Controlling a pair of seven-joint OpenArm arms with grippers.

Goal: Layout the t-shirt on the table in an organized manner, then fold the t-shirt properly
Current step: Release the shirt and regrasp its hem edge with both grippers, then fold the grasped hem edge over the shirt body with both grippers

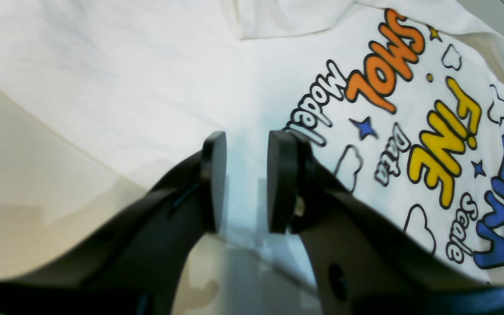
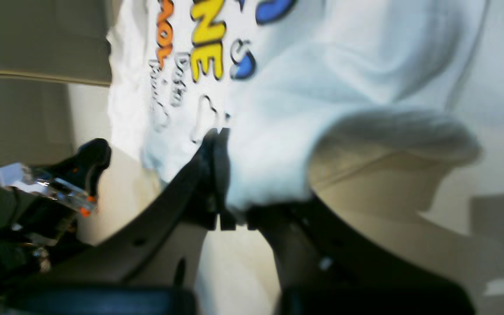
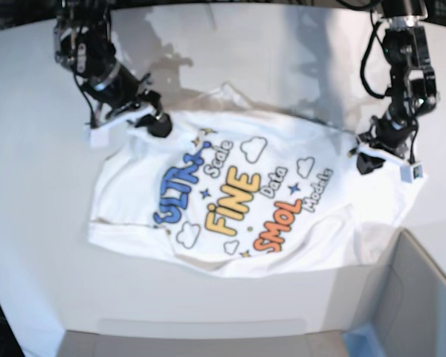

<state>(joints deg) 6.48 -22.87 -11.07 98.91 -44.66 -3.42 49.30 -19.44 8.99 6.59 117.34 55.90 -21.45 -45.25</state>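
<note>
The white t-shirt [image 3: 230,193] lies print side up on the white table [image 3: 44,245], spread out with some wrinkles along its near hem. My right gripper [image 3: 158,124] is at the shirt's far left corner. In the right wrist view its jaws [image 2: 218,175] are pressed together on a bunched fold of the t-shirt [image 2: 278,87]. My left gripper [image 3: 366,160] hovers at the shirt's right edge. In the left wrist view it [image 1: 245,179] stands open, a gap between its flat pads, with the printed t-shirt [image 1: 365,131] below and nothing held.
A grey box [image 3: 424,297] with a blue corner stands at the near right, close to the shirt's hem. Bare table lies just below the shirt. A clear cable plug [image 2: 42,188] shows on the right arm.
</note>
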